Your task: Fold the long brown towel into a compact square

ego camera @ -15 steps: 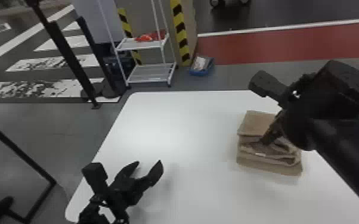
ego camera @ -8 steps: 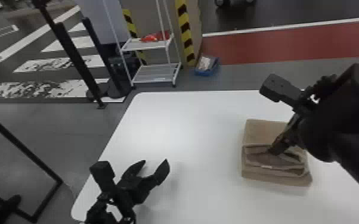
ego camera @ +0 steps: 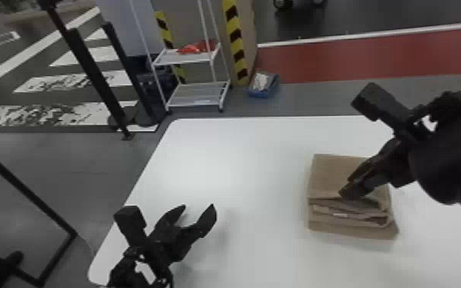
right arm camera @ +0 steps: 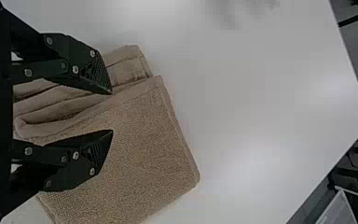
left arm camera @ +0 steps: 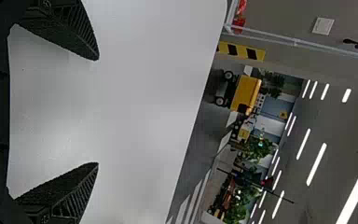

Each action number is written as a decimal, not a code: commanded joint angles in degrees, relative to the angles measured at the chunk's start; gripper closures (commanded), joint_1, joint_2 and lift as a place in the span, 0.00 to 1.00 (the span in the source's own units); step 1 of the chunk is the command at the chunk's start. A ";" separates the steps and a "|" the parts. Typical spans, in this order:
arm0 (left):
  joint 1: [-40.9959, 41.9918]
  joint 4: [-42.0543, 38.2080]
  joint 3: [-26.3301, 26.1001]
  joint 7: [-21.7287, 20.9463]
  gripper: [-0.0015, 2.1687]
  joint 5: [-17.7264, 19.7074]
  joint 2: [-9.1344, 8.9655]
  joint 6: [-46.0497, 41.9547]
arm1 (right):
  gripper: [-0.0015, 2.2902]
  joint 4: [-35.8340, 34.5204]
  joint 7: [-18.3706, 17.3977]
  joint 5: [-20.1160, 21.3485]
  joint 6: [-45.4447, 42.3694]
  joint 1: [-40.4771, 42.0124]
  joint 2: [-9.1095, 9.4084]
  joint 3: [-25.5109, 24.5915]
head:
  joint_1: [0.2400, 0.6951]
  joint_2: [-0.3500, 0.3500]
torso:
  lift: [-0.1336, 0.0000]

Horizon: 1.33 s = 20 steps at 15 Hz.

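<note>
Change noted: over the last second the brown towel (ego camera: pixel 331 174) has shifted slightly toward 6 o'clock on the white table (ego camera: pixel 241 164), with the right gripper (right arm camera: pixel 112 112) moving alongside it. In the head view its fingers look broader than half a second ago, consistent with a release. Current condition: fingers parted, tips over the towel's layered fold, nothing clenched. Finding: folding appears essentially complete, the latest adjustment being one of position or tidying.

Towel location: at 3 o'clock from the left gripper (ego camera: pixel 198 207), lying as a compact, roughly square stack. Defect: its 6 o'clock side is uneven, inner layers bunched, a pale tag (ego camera: pixel 340 215) exposed, the bottom layer projecting. Recommended: lift the right gripper straight clear before any pressing; a sideways exit could snag the open layers.

The left gripper is parked over the table, fingers spread and unloaded. Obstruction: the right gripper overhangs the stack from 2 to 3 o'clock. Beyond the table, a white shelf cart (ego camera: pixel 197 92) stands at 10 o'clock from the towel, a blue bin (ego camera: pixel 263 92) at 11; neither interferes.
</note>
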 commanded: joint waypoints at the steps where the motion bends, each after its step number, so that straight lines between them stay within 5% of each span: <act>1: -0.22 0.00 -0.52 0.11 0.04 -0.23 0.00 0.13 | 0.08 -0.62 0.28 -6.07 0.07 1.03 0.80 -6.92 | 1.00 0.94 | 0.10; 3: -0.31 0.00 -0.78 0.11 0.04 -0.32 0.00 0.13 | 0.22 0.08 -0.26 -6.33 -0.46 1.55 1.50 -7.80 | 1.00 0.93 | 0.10; 5: -0.31 -0.09 -1.14 0.11 0.04 -0.41 0.00 0.13 | 0.55 2.81 -1.67 -5.98 -2.92 1.47 2.99 -7.89 | 1.00 0.92 | 0.10; 6: -0.31 -0.18 -1.14 0.11 0.04 -0.41 0.00 0.13 | 0.80 3.60 -3.34 -5.28 -3.27 1.64 3.26 -7.18 | 1.00 0.92 | 0.10; 7: -0.13 -0.27 -1.14 0.11 0.04 -0.41 0.00 0.13 | 0.91 4.48 -4.75 -4.31 -3.44 1.64 3.26 -6.92 | 1.00 0.92 | 0.10; 14: 0.04 -0.09 -0.78 0.11 0.04 -0.32 0.00 0.13 | 0.97 2.54 -0.09 -0.36 -4.15 5.86 -0.52 -5.60 | 1.00 0.90 | 0.10; 20: 0.04 0.09 -0.70 0.11 0.04 -0.32 0.09 0.13 | 0.97 0.87 -1.67 1.84 -6.26 9.11 -2.28 -5.78 | 1.00 0.87 | 0.10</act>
